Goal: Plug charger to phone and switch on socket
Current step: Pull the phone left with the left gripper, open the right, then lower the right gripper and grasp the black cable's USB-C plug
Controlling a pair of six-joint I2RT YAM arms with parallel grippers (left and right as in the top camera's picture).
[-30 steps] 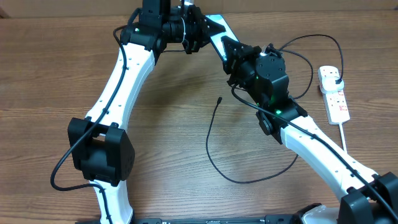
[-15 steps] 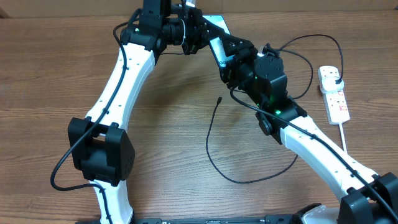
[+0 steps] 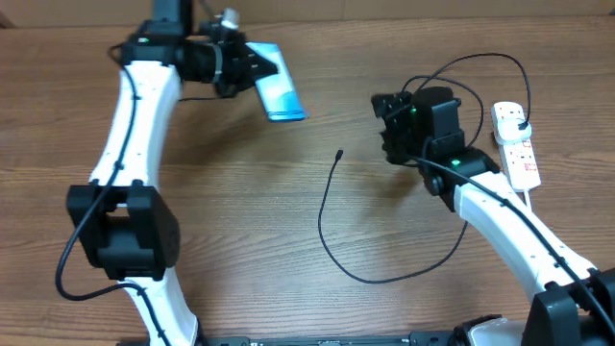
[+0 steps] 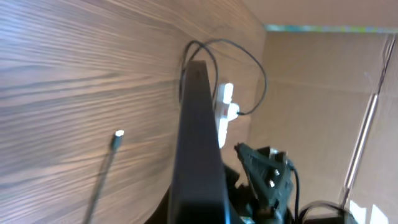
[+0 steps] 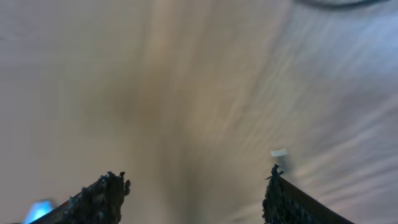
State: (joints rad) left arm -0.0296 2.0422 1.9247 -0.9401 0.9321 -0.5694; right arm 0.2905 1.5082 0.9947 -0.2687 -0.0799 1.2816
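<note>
Clutching the phone [image 3: 281, 86], left tool [image 3: 248, 69] has swung leftward; right tool [image 5: 194, 186], spread empty, withdrew.

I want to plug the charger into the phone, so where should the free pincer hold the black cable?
Grip the charger just behind its connector tip, coming from above with the open right pincer. That end lies flat and free on the table, and the cable there runs straight, leaving room for a finger each side.

Wood-grain table [image 3: 240, 221], cardboard wall [image 4: 311, 93] behind
</note>
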